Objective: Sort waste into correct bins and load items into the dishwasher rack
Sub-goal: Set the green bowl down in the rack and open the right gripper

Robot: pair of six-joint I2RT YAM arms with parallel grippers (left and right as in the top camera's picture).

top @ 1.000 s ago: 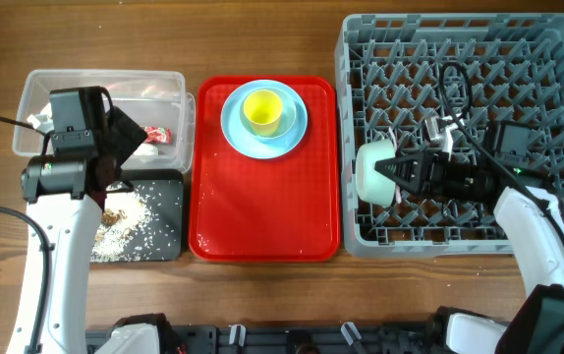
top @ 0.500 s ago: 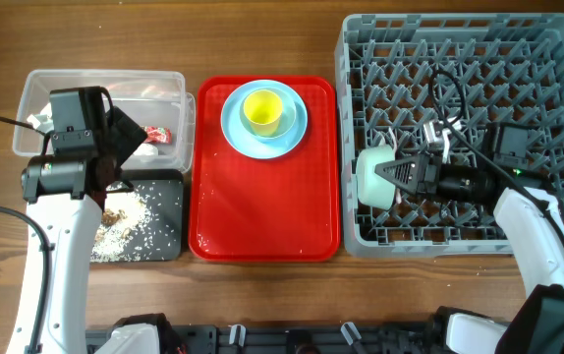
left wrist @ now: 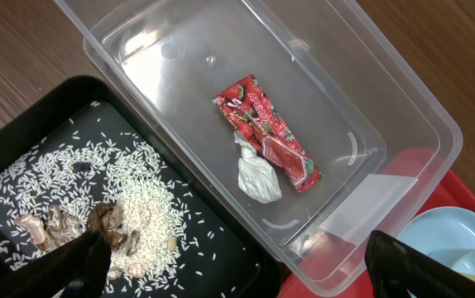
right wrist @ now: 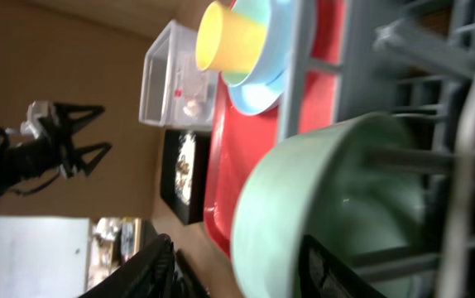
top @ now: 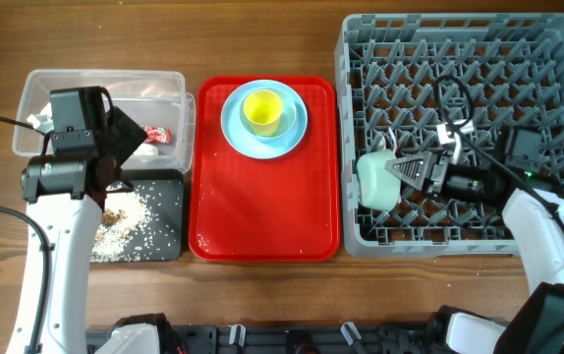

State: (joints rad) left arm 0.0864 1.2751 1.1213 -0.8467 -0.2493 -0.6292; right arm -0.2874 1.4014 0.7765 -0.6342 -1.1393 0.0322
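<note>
Overhead view shows you the mint green bowl (top: 373,182) standing on edge in the dishwasher rack (top: 557,39), against its left wall on the near side. Your right claw (top: 400,169) points at it, fingers apart either side of the rim. Your left claw (top: 130,143) hangs spread wide over the clear tub (top: 95,81), which holds the red snack wrapper (left wrist: 266,132) and white tissue (left wrist: 258,178). Rice (top: 125,221) lies in the black tray (top: 169,192) just nearer. The yellow cup (top: 262,111) sits on the blue plate (top: 292,133) at the far end of the red tray (top: 262,216).

Right end effector (top: 396,169) opened, released mint green bowl (top: 370,185), backed off rightward.
</note>
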